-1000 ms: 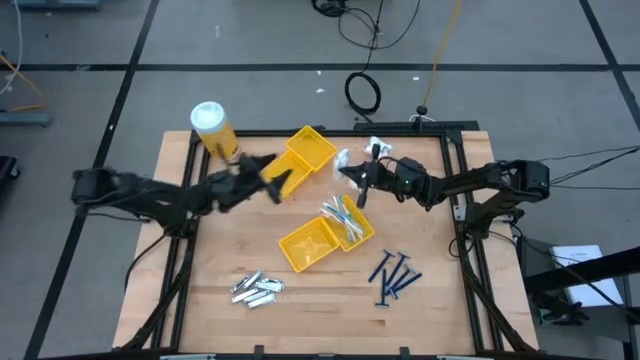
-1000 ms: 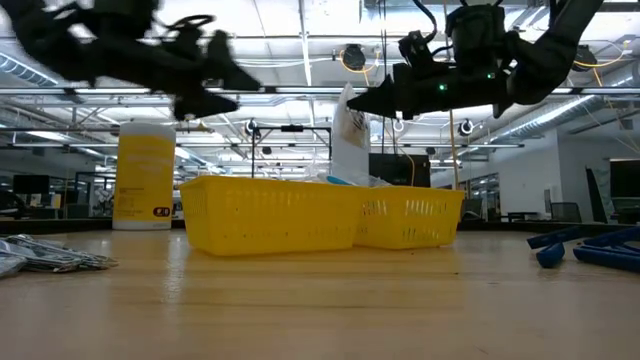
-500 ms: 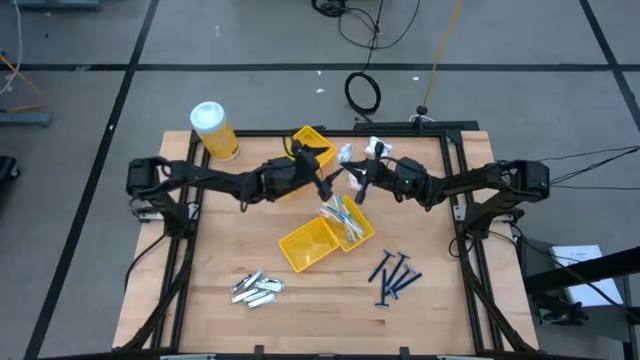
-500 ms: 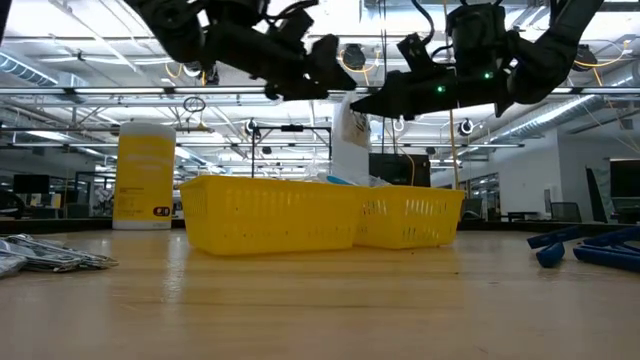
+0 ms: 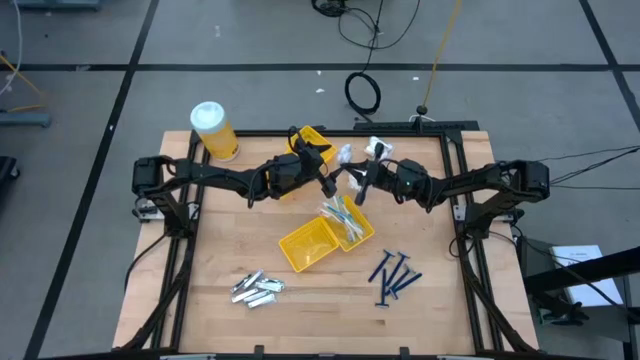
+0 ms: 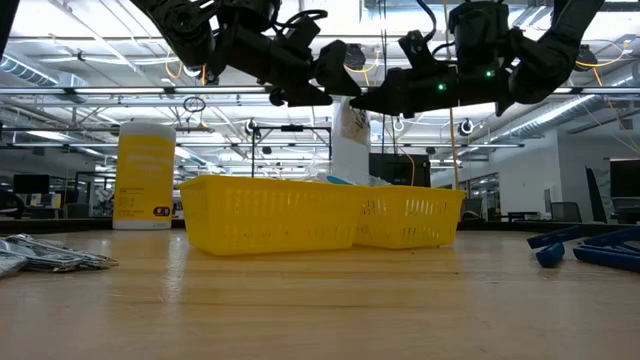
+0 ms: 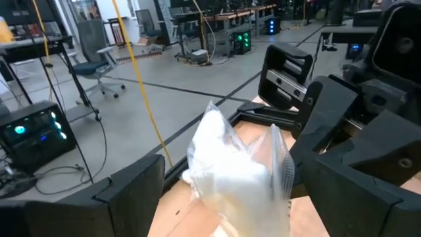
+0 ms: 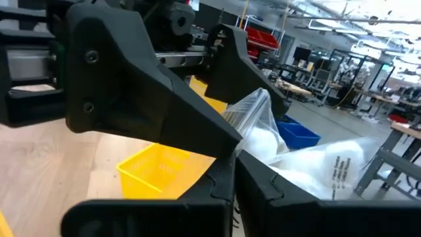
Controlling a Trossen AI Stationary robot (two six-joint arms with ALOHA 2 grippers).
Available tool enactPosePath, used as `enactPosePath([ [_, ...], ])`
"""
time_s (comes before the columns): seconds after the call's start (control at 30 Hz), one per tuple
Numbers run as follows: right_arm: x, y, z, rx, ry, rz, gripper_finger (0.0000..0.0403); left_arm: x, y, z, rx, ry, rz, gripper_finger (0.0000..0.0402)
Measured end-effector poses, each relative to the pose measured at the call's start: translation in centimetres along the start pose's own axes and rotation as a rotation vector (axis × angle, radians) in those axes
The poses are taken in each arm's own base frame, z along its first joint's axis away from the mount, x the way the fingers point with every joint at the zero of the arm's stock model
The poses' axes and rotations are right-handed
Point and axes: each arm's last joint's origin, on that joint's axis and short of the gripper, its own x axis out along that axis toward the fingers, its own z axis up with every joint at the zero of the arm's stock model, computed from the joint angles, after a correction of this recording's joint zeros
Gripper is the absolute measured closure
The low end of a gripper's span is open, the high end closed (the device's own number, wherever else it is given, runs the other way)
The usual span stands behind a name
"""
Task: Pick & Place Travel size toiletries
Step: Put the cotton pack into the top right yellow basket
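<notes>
Wooden surface (image 5: pixel 220 250) under me, seen from above, with grey floor and cables around it. At about 12 o'clock of the surface both arms meet in the air. My right gripper (image 5: pixel 357 186) is closed tight on the edge of a white crinkly packet (image 5: pixel 346 156), and the right wrist view shows that packet (image 8: pixel 263 131) pinched at the fingertips, up off the surface. My left gripper (image 5: pixel 326 183) has its fingers spread wide and sits right at the same packet; in the left wrist view the packet (image 7: pixel 233 164) hangs between the two open fingers (image 7: pixel 125 191), and I cannot tell whether they touch it. In the low view both grippers hang above the trays, the packet (image 6: pixel 350 130) dangling between them. One yellow tray (image 5: pixel 310 148) lies below the left gripper at 12 o'clock; a second yellow tray (image 5: pixel 305 250) sits at the centre, with slim pale sticks in clear wrap (image 5: pixel 345 218) lying at its 2 o'clock side. More white packets (image 5: pixel 378 148) sit at 1 o'clock. Dark-blue razor-like sticks (image 5: pixel 393 275) lie at 4 o'clock, silver-grey tubes (image 5: pixel 256 288) at 7 o'clock. A yellow jar with a white lid (image 5: pixel 212 128) stands at the 11 o'clock corner.
</notes>
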Motion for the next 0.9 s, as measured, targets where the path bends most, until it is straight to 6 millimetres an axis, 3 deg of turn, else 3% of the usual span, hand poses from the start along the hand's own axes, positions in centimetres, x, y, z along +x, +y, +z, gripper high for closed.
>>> enactPosePath([
  [0.33,-0.1,-0.5,0.7,0.011,-0.054,-0.136,0.0403,-0.2,-0.5,0.0,0.005,0.004,-0.017,0.0053],
  [0.43,-0.1,-0.8,1.5,0.022,-0.121,-0.162,0.0403,-0.3,-1.0,-0.9,0.032,0.058,-0.041,0.0053],
  [0.9,-0.2,-0.2,1.7,0.038,-0.139,-0.115,0.0403,-0.5,-1.4,-0.7,0.039,0.058,-0.037,0.0053],
])
